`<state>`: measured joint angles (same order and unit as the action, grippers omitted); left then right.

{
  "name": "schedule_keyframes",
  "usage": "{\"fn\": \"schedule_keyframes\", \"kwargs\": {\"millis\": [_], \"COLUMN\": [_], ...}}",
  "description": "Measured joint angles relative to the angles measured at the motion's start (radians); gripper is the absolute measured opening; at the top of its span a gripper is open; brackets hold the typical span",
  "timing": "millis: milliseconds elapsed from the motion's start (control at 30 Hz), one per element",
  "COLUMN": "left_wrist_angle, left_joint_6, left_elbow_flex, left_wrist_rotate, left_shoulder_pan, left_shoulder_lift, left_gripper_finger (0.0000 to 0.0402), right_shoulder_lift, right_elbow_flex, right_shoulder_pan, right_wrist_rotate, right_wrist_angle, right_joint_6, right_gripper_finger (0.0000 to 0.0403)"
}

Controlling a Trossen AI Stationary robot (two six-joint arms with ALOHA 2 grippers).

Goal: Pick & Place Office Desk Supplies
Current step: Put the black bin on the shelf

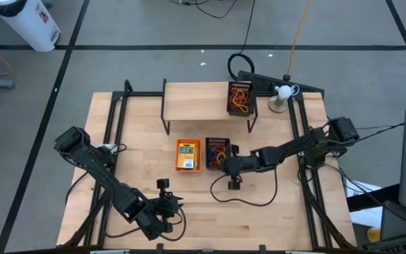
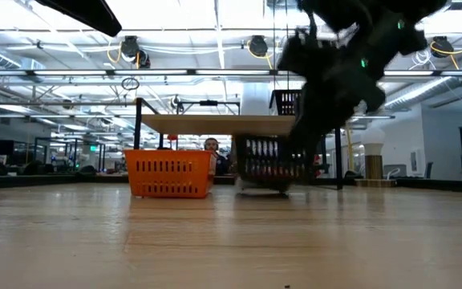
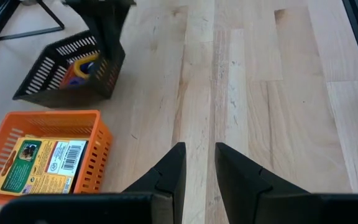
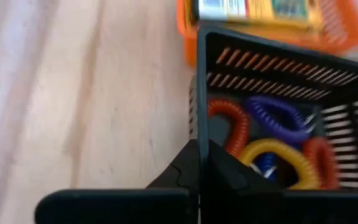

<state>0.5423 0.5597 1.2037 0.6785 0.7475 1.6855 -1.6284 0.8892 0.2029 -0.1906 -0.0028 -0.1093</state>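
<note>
High view: the right gripper point(image 1: 225, 164) pinches the black tray point(image 1: 216, 153) rim beside the orange tray point(image 1: 188, 155). Low view: one end seems lifted; keeping it level would hold the coils in. Left wrist: the left gripper point(image 3: 197, 163) waits, slightly parted.

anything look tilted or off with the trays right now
Yes: the black mesh tray beside the orange tray sits tipped, one side lifted off the table, because the right claw is shut on its wall. Its coiled loops have not spilled. The orange tray sits flat. The left claw waits near the table's front.
</note>
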Motion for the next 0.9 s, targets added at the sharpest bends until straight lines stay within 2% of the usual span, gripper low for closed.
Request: {"fn": "schedule_keyframes", "kwargs": {"millis": [133,300,433,533,667,900], "left_wrist_angle": [0.0,0.001,-0.002,-0.003,-0.002,0.0], "left_joint_6": [0.005,0.027,0.032,0.037,0.048,0.041], "left_elbow_flex": [0.0,0.0,0.0,0.0,0.0,0.0], "left_wrist_rotate": [0.0,0.0,0.001,0.0,0.0,0.001], "left_shoulder_pan": [0.0,0.0,0.0,0.0,0.0,0.0], "left_shoulder_lift": [0.0,0.0,0.0,0.0,0.0,0.0], "left_gripper_finger": [0.0088,0.0088,0.0088,0.0088,0.0088,0.0088], "right_shoulder_lift": [0.076,0.138,0.142,0.143,0.142,0.141], "right_elbow_flex": [0.089,0.291,0.459,0.558,0.623,0.643], "right_shoulder_pan": [0.05,0.142,0.167,0.133,0.053,-0.126], "right_wrist_rotate": [-0.084,-0.22,-0.273,-0.283,-0.276,-0.146], "right_wrist_angle": [-0.144,-0.341,-0.475,-0.55,-0.616,-0.647], "right_joint_6": [0.03,0.115,0.175,0.197,0.228,0.27], "right_gripper_finger": [0.0002,0.0002,0.0001,0.0001,0.0001,0.0001]}}
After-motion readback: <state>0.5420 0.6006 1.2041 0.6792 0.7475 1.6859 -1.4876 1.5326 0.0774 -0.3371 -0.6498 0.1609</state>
